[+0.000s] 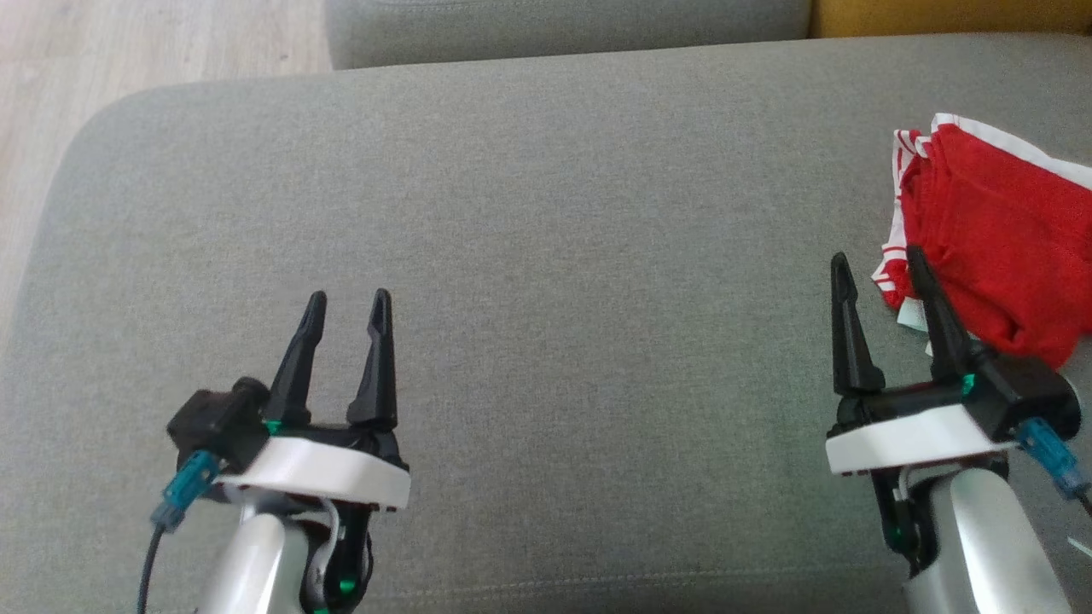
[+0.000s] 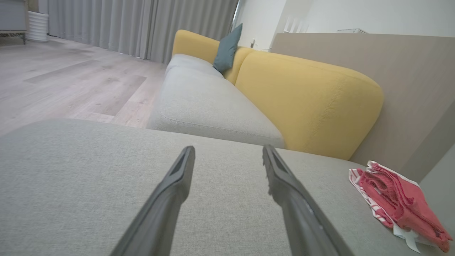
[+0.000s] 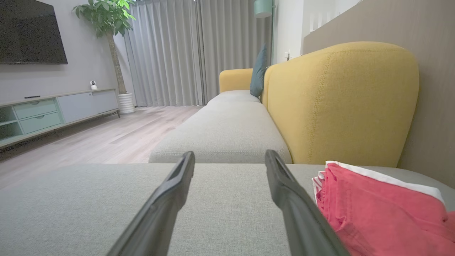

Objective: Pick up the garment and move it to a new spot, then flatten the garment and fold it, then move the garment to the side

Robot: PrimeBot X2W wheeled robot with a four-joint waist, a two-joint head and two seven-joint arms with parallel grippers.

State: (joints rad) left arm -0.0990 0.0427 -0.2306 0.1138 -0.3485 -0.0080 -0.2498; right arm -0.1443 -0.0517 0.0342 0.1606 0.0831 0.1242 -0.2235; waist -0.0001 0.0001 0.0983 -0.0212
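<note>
The garment (image 1: 994, 243) is red with white stripes along its edges and lies folded at the right edge of the grey cushion (image 1: 546, 256). It also appears at the right in the left wrist view, garment (image 2: 398, 201), and close at the lower right in the right wrist view, garment (image 3: 380, 209). My right gripper (image 1: 879, 264) stands open just left of the garment, its right finger overlapping the striped hem in the head view; I cannot tell if it touches. My left gripper (image 1: 345, 307) is open over bare cushion at the lower left, far from the garment.
A second grey seat cushion (image 3: 224, 131) continues beyond this one, backed by a yellow backrest (image 3: 341, 103) with a teal pillow (image 3: 257, 73). Wooden floor (image 1: 128, 51) lies past the cushion's left edge. A TV cabinet (image 3: 53, 110) and a plant stand across the room.
</note>
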